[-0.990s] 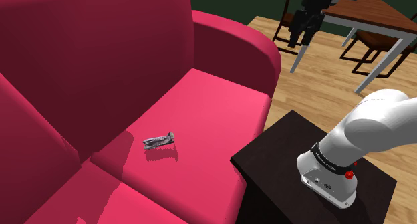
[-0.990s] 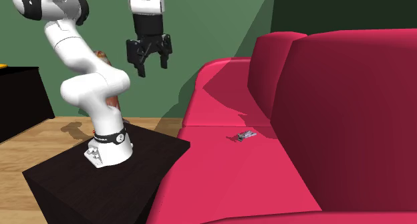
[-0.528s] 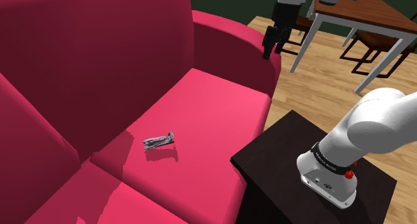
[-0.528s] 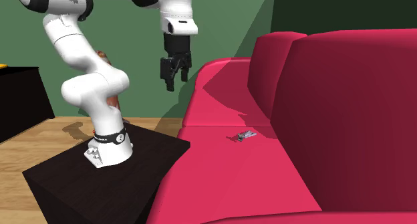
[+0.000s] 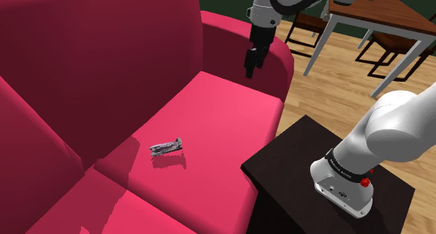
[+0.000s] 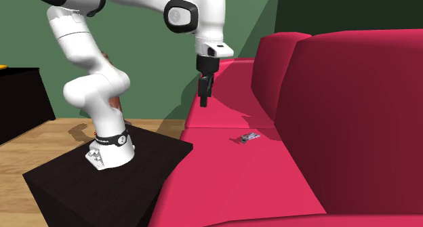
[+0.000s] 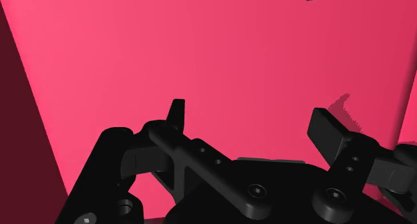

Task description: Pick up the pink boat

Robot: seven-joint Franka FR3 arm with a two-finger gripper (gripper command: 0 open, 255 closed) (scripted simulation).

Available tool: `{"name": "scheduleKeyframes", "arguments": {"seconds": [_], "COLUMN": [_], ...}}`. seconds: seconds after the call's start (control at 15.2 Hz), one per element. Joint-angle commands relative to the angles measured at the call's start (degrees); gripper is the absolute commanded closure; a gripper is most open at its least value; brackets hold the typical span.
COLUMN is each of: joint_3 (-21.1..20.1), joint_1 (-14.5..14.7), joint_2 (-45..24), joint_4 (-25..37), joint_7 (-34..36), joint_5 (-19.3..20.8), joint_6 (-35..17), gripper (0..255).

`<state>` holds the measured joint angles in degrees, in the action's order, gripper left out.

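Note:
A small grey boat [image 5: 168,146] [image 6: 249,137] lies on the pink sofa seat [image 5: 216,103], close to the backrest. My black gripper [image 5: 250,65] [image 6: 203,100] hangs point-down over the seat's end near the armrest [image 5: 241,37], well short of the boat and high above the cushion. In the wrist view the gripper [image 7: 252,122] stands open: its two fingers are wide apart with nothing between them, and plain pink cushion lies beneath.
The black stand [image 5: 293,163] carrying the arm's base sits against the sofa's front. A wooden table [image 5: 381,12] and chairs [image 5: 391,47] stand on the wood floor at the shoulder view's upper right. The tall backrest [image 5: 98,51] rises behind the seat.
The gripper has swung from beside the table toward the shoulder view's left and downward, crossing the armrest to hang over the sofa seat. The boat has not moved.

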<state>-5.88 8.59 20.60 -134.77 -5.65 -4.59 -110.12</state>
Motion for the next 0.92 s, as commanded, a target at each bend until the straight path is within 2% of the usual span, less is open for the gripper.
{"name": "scheduleKeyframes", "arguments": {"seconds": [0.0, 0.46, 0.86], "joint_3": [-1.3, -5.7, -8.8], "joint_1": [1.0, 4.1, 7.0], "joint_2": [-3.1, -15.1, -25.8], "joint_4": [1.0, 5.0, 10.2], "joint_7": [-0.6, -1.2, -0.1], "joint_5": [0.5, 4.0, 9.7], "joint_6": [-2.7, -12.0, -18.2], "gripper": [0, 0, 0]}}
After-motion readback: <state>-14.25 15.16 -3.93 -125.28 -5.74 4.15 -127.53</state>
